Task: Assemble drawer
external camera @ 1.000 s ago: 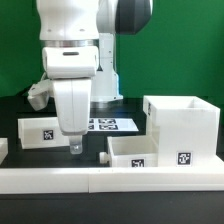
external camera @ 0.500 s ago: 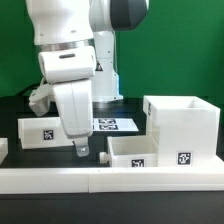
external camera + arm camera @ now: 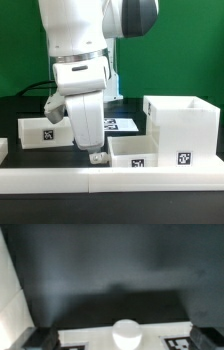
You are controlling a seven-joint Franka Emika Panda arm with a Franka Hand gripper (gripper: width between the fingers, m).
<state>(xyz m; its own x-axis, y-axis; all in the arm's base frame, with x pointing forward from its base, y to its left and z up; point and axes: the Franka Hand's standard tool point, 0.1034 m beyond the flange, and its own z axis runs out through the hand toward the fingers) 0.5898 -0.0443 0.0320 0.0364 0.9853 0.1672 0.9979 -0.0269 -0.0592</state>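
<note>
The drawer's tall white housing (image 3: 181, 124) stands at the exterior view's right, with a tag low on its front. One shallow tray (image 3: 132, 151) lies just to its left, and a second tagged tray (image 3: 40, 131) lies further left. My gripper (image 3: 97, 155) hangs low at the knob end of the middle tray. In the wrist view the tray's white front (image 3: 95, 333) with its round knob (image 3: 126, 329) lies between my gripper's (image 3: 125, 341) dark fingers (image 3: 40, 339). The jaws stand wide apart and hold nothing.
The marker board (image 3: 118, 124) lies flat behind the trays. The long white border rail (image 3: 110, 181) runs along the table's front. The robot base stands behind, against a green backdrop. The tabletop is black.
My gripper has moved toward the exterior view's right and a little lower, from beside the left tray to the knob end of the middle tray. The trays and housing have not moved.
</note>
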